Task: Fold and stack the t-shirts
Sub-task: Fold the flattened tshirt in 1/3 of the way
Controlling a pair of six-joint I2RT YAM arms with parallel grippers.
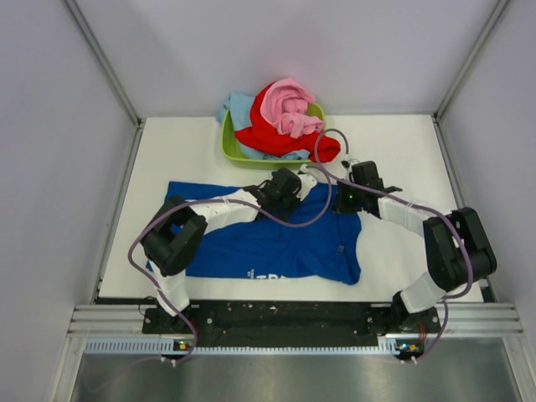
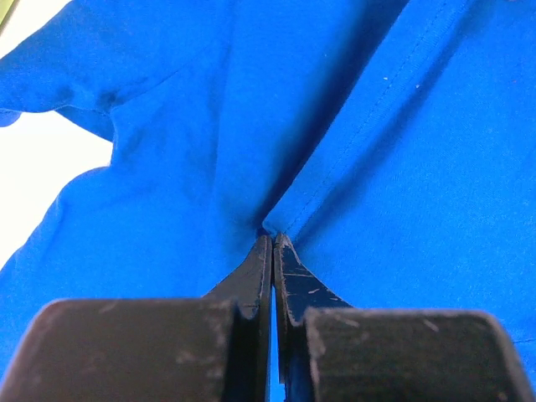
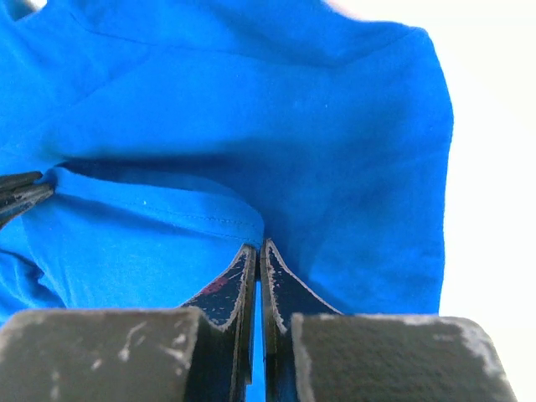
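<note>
A royal blue t-shirt (image 1: pixel 268 243) lies spread on the white table, white lettering showing at its near edge. My left gripper (image 1: pixel 289 186) is shut on the blue shirt just inside its far edge; the left wrist view shows its fingertips (image 2: pixel 273 239) pinching a stitched fold of blue cloth (image 2: pixel 352 151). My right gripper (image 1: pixel 342 199) is shut on the same stitched fold further right; the right wrist view shows it (image 3: pixel 256 249) clamped on a stitched edge (image 3: pixel 167 209). Red (image 1: pixel 276 138), pink (image 1: pixel 289 109) and light blue (image 1: pixel 234 107) shirts are heaped in the tub.
A lime green plastic tub (image 1: pixel 230 151) stands at the table's far middle, just beyond both grippers. Grey walls close in the table on the left, right and back. The left gripper's fingertips (image 3: pixel 17 193) show at the left edge of the right wrist view.
</note>
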